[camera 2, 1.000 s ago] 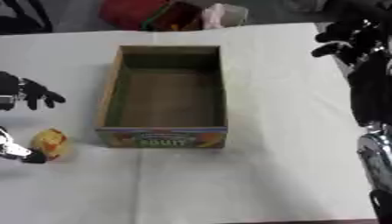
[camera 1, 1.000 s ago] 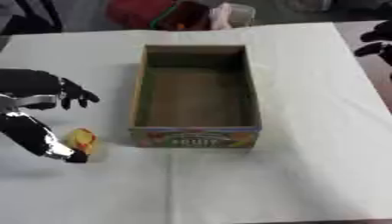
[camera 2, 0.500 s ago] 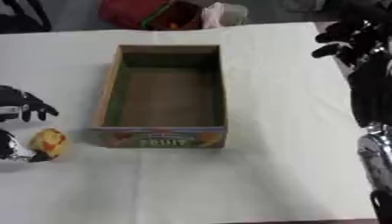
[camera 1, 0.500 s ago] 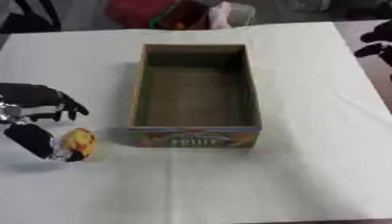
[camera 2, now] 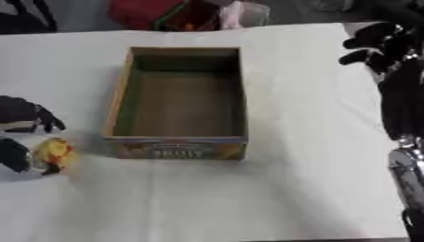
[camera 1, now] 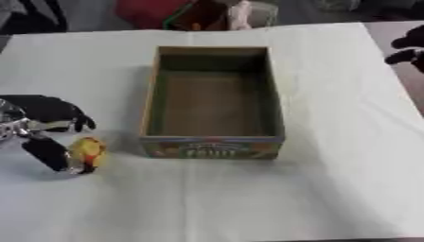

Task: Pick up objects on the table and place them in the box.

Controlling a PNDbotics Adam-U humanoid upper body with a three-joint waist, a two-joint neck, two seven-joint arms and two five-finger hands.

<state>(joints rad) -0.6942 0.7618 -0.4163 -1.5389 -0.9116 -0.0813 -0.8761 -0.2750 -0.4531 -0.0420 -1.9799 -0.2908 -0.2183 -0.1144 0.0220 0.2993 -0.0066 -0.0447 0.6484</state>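
An open cardboard box (camera 1: 213, 142) with a printed front stands in the middle of the white table, and nothing shows inside it. A small yellow and orange object (camera 1: 87, 151) lies on the cloth just left of the box's near left corner. My left hand (camera 1: 39, 113) hovers over that spot from the left. Its thumb (camera 1: 48, 155) is down beside the object, touching or nearly touching it, and the fingers arch above without closing round it. My right hand (camera 2: 377, 45) hangs relaxed off the table's far right edge, holding nothing.
The white cloth covers the table (camera 1: 331, 189). A red bag and other clutter (camera 1: 195, 13) lie beyond the far edge. My right forearm (camera 2: 406, 104) runs down the right side of the right eye view.
The left hand's fingers have come down and drawn in closer to the yellow object. The object, the box and the right hand have stayed where they were.
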